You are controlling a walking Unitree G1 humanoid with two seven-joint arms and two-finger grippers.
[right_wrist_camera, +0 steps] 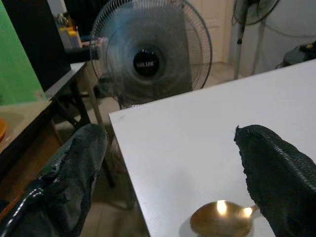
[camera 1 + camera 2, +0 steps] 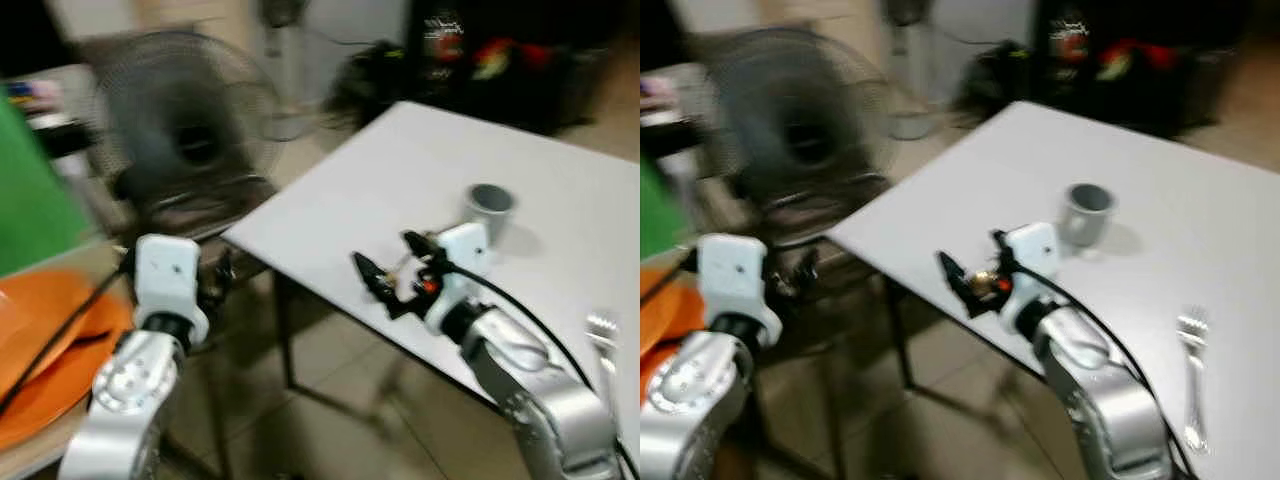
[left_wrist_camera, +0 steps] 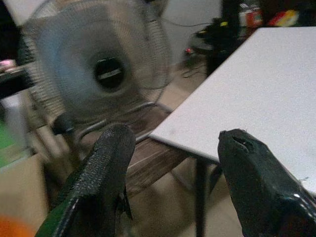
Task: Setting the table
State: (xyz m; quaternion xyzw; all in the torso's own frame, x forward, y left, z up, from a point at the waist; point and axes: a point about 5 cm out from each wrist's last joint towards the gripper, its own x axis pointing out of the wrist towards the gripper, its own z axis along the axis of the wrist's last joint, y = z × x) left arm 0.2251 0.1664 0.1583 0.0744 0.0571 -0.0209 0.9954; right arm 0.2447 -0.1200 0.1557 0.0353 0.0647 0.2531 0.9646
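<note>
While the right gripper [image 2: 385, 268] hovers spread and empty over the near-left edge of the white table [image 2: 400, 170], a gold spoon [image 1: 222, 217] lying just below, spoon placement looks in hand; next likely a plate from the orange stack [image 2: 40, 340], left gripper [image 3: 170, 148] spread too.

I am looking into a room in a home. A white surface [image 2: 420, 190] stands on a tiled floor [image 2: 330, 440], with a gray cup [image 2: 489, 208] and a fork [image 2: 1192, 375] on it. A big standing fan [image 1: 150, 52] is close by. Bags and clutter [image 2: 480, 60] sit by the wall.
</note>
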